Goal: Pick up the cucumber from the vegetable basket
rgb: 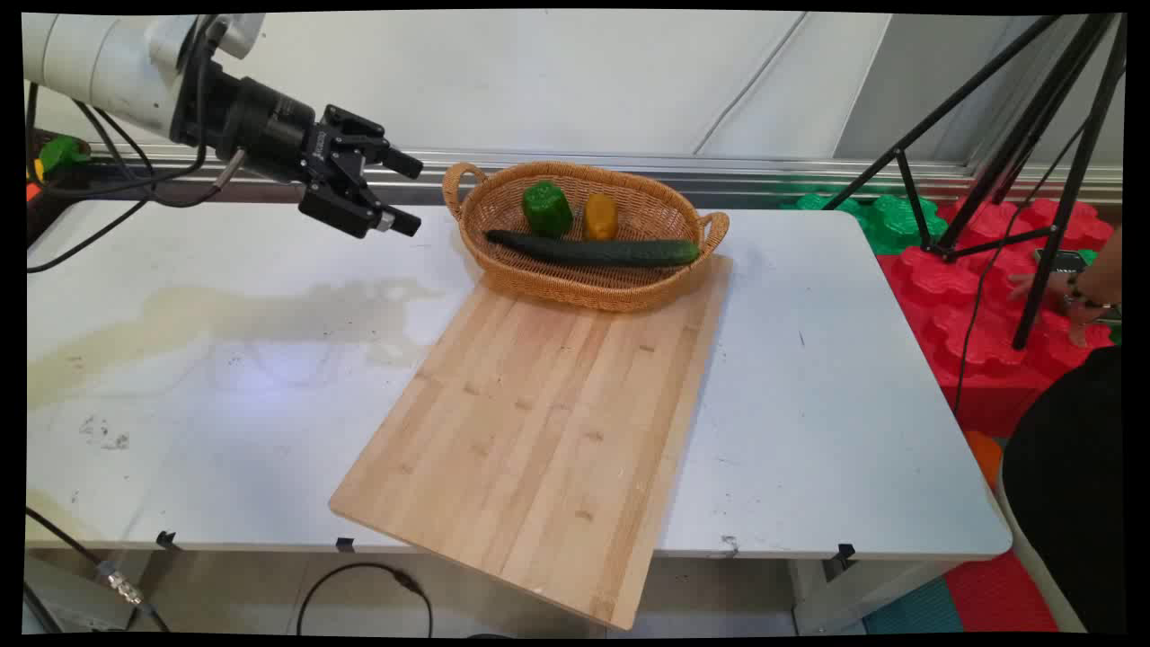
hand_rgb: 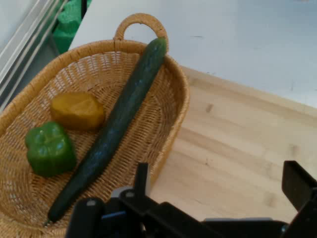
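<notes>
my gripper [rgb: 406, 192] is hanging wide open and empty just left of the wicker basket [rgb: 692, 216], where the cucumber [rgb: 593, 251] lies lengthwise beside the green pepper [rgb: 547, 208] and yellow one [rgb: 600, 217].

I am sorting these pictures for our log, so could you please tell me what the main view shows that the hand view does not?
Only the main view shows the whole white table, the tripod, the red foam blocks and the open hand in the air left of the basket. Only the hand view shows the hand's linkage up close. Both show the wicker basket with cucumber, green pepper and yellow pepper, and the cutting board.
</notes>
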`<state>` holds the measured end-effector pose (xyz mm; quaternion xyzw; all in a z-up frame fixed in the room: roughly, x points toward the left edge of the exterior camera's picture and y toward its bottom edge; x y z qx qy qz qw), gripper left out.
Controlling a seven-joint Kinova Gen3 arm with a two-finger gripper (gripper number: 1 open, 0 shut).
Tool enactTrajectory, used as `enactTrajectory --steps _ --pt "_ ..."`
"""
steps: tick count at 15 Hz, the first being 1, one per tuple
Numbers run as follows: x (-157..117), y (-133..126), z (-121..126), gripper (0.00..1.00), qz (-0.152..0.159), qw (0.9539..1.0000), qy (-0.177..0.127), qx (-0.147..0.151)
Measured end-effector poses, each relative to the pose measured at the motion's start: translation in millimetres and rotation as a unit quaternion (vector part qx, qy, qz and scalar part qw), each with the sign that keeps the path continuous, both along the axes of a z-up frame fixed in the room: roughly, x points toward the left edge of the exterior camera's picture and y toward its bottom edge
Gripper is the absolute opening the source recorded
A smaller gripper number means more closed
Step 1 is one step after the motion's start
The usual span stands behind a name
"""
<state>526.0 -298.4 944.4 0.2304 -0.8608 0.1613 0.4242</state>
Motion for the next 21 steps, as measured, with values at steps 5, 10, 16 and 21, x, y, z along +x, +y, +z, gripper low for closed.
enactTrajectory --steps 5,10,16,21 --pt "-13 -31 -2 1.00 0.000 0.9998 -0.018 -0.011" --pt "-36 -71 -14 1.00 -0.007 0.9989 -0.043 -0.015" --pt "-64 -114 -36 1.00 -0.016 0.9973 -0.071 -0.010" --pt "-97 -152 -58 1.00 -0.042 0.9945 -0.096 -0.006"
